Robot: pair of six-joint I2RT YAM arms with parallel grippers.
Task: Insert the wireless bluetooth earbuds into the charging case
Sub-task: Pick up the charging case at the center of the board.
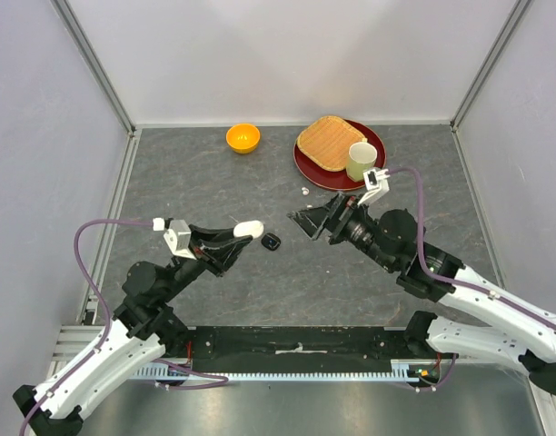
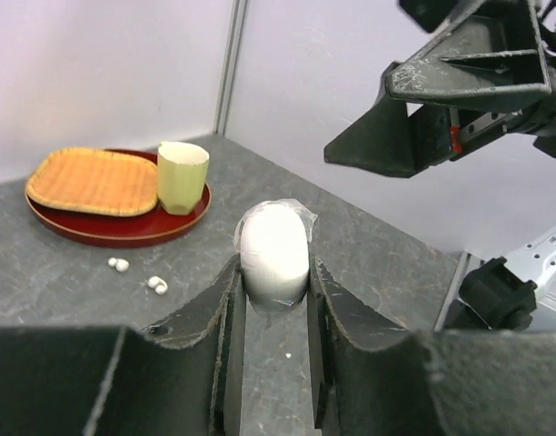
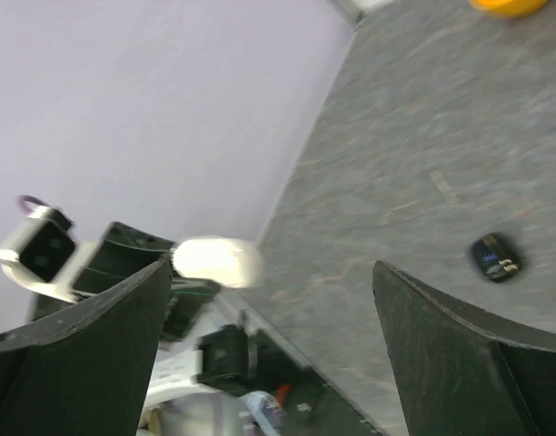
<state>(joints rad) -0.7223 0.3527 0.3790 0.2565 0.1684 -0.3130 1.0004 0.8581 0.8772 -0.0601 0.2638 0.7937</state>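
Left arm is stretched high toward the plate [image 1: 316, 178], left jaws clenched on a white case [image 2: 274, 250]. Right arm is angled in just short of the plate, right jaws released and empty. White earbuds [image 2: 157, 284] lie near the plate's rim. Black earbuds cannot be made out. Right wrist view is blurred.

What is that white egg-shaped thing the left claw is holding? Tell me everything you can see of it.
The white case is a smooth, rounded oval. It looks like slightly glossy plastic, with what seems to be a thin clear film around it. No lid line shows. The left gripper pinches its lower part between two black fingers, and its rounded end sticks out past the tips. It seems to be held above the grey table, touching nothing else.
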